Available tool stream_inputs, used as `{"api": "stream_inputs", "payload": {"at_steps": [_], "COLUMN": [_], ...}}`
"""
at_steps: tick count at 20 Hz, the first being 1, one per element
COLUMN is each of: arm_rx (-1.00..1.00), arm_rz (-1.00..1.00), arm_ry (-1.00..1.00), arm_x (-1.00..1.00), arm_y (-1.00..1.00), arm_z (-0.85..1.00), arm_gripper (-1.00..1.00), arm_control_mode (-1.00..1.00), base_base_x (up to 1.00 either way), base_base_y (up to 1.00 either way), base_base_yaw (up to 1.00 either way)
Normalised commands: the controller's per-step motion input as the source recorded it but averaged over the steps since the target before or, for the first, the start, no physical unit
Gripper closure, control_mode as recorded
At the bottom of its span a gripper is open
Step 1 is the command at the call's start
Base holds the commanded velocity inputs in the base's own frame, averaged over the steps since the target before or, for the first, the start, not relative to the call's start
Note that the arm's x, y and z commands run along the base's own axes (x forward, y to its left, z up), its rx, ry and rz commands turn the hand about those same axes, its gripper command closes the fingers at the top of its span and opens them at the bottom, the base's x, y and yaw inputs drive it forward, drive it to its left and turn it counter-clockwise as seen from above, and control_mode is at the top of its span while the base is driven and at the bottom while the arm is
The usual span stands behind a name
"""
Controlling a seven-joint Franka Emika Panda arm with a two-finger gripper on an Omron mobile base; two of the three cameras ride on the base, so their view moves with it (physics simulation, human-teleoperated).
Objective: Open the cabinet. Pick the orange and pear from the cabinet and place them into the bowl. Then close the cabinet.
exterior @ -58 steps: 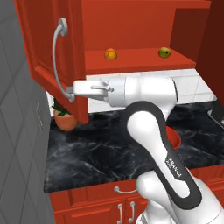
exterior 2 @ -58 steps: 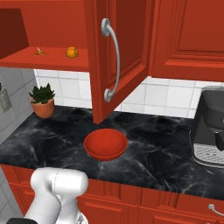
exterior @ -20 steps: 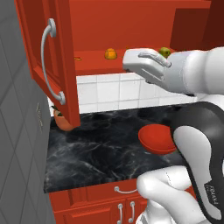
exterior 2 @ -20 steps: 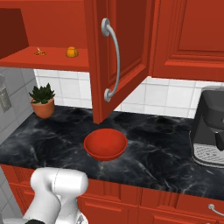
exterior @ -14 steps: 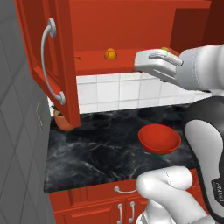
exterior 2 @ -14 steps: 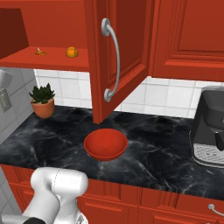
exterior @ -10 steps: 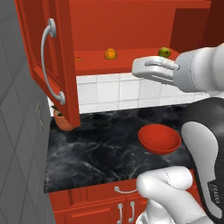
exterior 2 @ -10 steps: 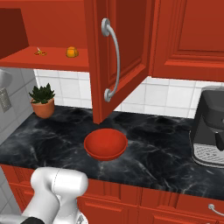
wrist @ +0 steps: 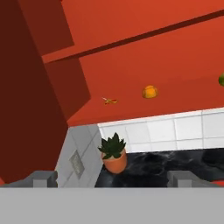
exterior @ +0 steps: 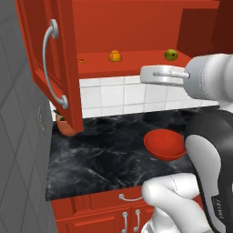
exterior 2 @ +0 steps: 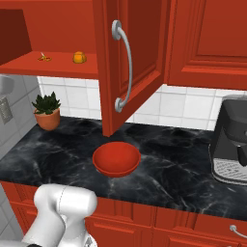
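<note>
Glossy red cabinet (exterior: pixel 132 27), round orange (exterior: pixel 115 55), green pear (exterior: pixel 171 54).

A home kitchen (rendered): red wall cabinet (exterior 2: pixel 135 62), black marble counter (exterior 2: pixel 169 159), white tiled backsplash (exterior: pixel 118 95), and a coffee machine (exterior 2: pixel 230 140) at three o'clock.

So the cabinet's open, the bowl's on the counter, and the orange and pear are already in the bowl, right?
Not quite. The cabinet is open and the bowl sits on the counter, but the orange and pear lie on the cabinet shelf, as the left base view shows.
</note>
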Motion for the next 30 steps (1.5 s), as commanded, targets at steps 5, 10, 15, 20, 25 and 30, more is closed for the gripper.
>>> {"api": "stream_inputs", "payload": {"at_steps": [5,10,15,20,25,30], "arm_rx": [0.00,0.04,0.03,0.00,0.00,-0.03], "arm_rz": [0.00,0.00,0.00,0.01,0.00,0.00], "arm_ry": [-0.05,-0.02,-0.03,-0.01,0.00,0.00], "arm_x": [0.23,0.31,0.35,0.43,0.48,0.37], "arm_y": [-0.32,-0.46,-0.47,-0.24,-0.02,0.00], "arm_z": [0.00,0.00,0.00,0.00,0.00,0.00], "arm_gripper": [-1.00,-1.00,-1.00,-1.00,-1.00,-1.00], "arm_control_mode": [-1.00,-1.00,-1.00,-1.00,-1.00,-1.00], "base_base_x": [0.00,0.00,0.00,0.00,0.00,0.00], "base_base_y": [0.00,0.00,0.00,0.00,0.00,0.00], "base_base_yaw": [0.00,0.00,0.00,0.00,0.00,0.00]}}
